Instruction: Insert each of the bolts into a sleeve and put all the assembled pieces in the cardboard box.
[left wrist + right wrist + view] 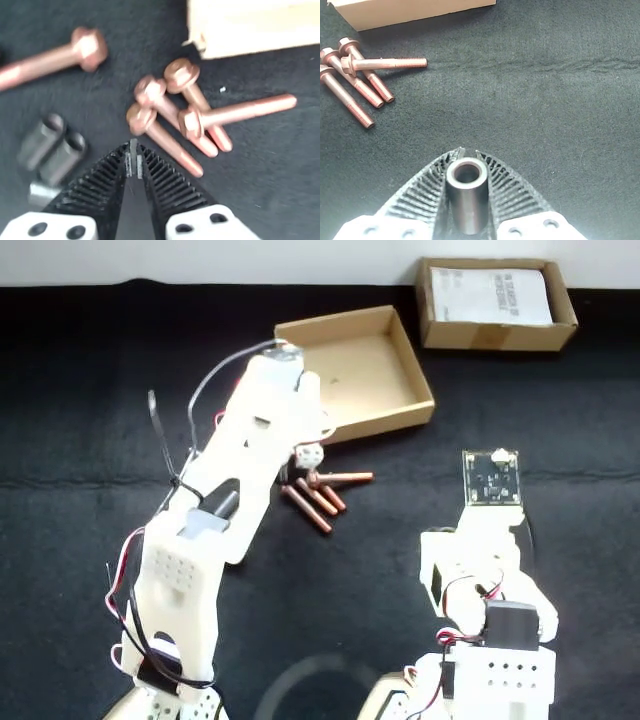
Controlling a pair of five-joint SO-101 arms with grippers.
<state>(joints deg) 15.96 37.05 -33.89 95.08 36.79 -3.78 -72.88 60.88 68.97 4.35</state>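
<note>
Bolts (pixel 318 496), copper-coloured with flanged hex heads, lay in a loose pile of four on the black-covered bench (pixel 560 440), just in front of the open cardboard box (pixel 395 418) and near one of its corners. One of the four lay crosswise over others. A fifth bolt (pixel 55 56) lay apart from the pile. Three dark grey sleeves (pixel 52 150) lay close together, farther from the cardboard box than the pile.

The left gripper (pixel 133 152) hung low over the bench on the side of the pile away from the cardboard box. Its jaws were pressed together and held nothing.

The right gripper (pixel 467 152) sat well apart from the cardboard box. Its jaws were clamped on a fourth sleeve (pixel 466 197), which lay along them with its open bore towards their tips.

A second cardboard box (pixel 495 335), with a printed sheet (pixel 490 295) inside, stood beyond the open cardboard box and apart from it.
</note>
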